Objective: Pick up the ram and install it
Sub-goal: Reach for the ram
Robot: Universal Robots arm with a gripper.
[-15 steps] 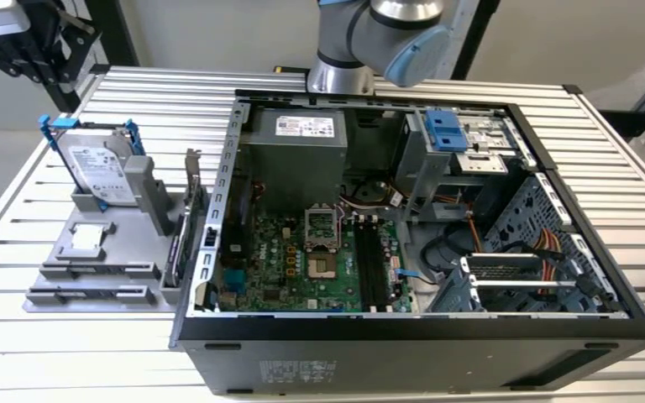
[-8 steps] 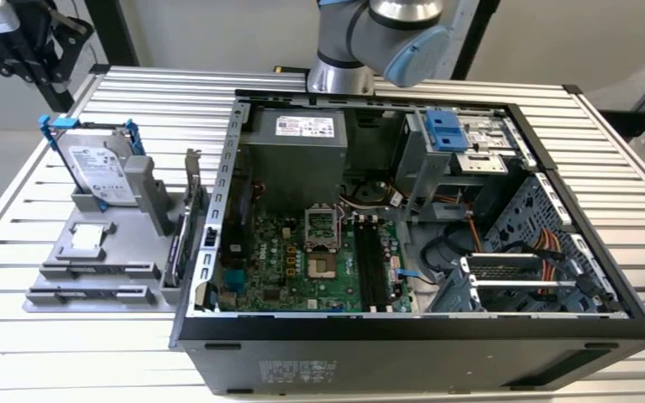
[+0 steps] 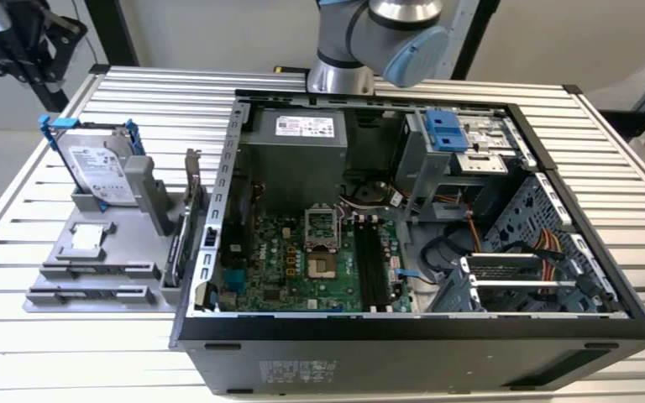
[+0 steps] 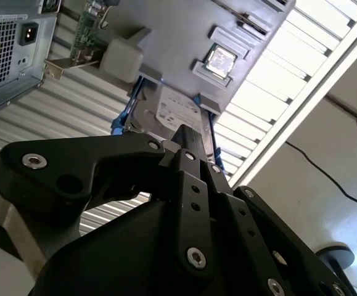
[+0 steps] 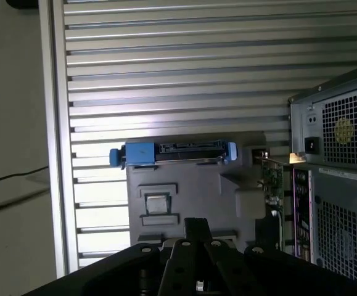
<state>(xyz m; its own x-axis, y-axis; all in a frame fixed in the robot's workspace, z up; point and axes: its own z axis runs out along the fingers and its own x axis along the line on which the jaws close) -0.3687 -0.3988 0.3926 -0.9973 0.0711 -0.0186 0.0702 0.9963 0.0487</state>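
Ribs of shiny metal are running across the big desk (image 3: 132, 92), and an open computer case (image 3: 412, 326) is taking up most of it. The robot arm (image 3: 351, 42) is standing behind the case. A gray holder (image 3: 132, 249) is sitting just beside the case, on the exterior view's left, close to the desk's edge.

The pincer (image 4: 187, 134) is hanging up in the air beyond one end of the holder, touching nothing. Its two fingers are looking pressed together, with nothing between them.

A hard drive (image 3: 98, 172) in a blue frame is standing up at the holder's end nearest the pincer. A green card (image 3: 194, 214) is standing on its edge between holder and case. A small square chip (image 3: 87, 239) is lying flat past the hard drive. Past that, two long grooves (image 3: 90, 270) are running the same way as the desk's ribs.

I am not managing to pick out the ram for sure. If it is sitting in a groove, it is lying at the holder's far end from the pincer, long side along the ribs, with the hard drive in between. The black slots (image 3: 373, 264) inside the case are running the other way, across the ribs. Open air is sitting above the holder, while the card and the case wall are crowding one side.
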